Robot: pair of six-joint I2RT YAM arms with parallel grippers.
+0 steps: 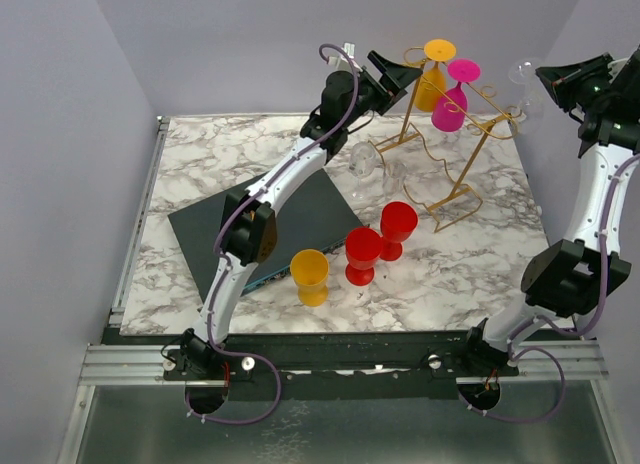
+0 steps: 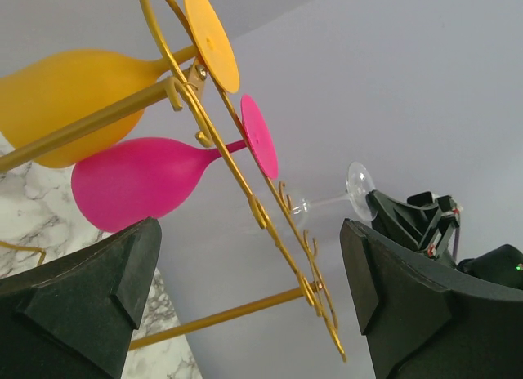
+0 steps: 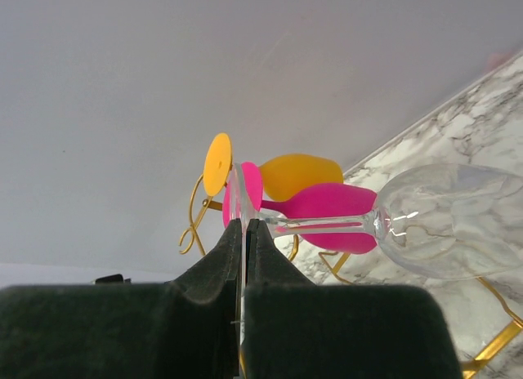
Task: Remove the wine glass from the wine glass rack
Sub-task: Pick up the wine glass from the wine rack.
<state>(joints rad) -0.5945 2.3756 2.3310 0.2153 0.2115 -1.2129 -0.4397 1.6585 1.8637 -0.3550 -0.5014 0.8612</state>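
Observation:
The gold wire rack point(image 1: 450, 149) stands at the back right of the marble table. An orange glass point(image 1: 432, 84) and a pink glass point(image 1: 452, 106) hang from it upside down. My right gripper point(image 1: 548, 77) is shut on the foot of a clear wine glass point(image 1: 522, 79) at the rack's right end. In the right wrist view the gripper point(image 3: 245, 228) pinches the thin foot, and the bowl point(image 3: 449, 220) points right. I cannot tell whether the stem is free of the rails. My left gripper point(image 1: 395, 79) is open and empty beside the rack's left top end, its fingers point(image 2: 90, 297) short of the rails point(image 2: 245, 191).
Two clear glasses point(image 1: 365, 164) stand on the table beside the rack. Two red cups point(image 1: 398, 224), point(image 1: 362, 252) and an orange cup point(image 1: 310, 274) stand in front of them. A dark mat point(image 1: 260, 224) lies left of centre. The back wall is close behind the rack.

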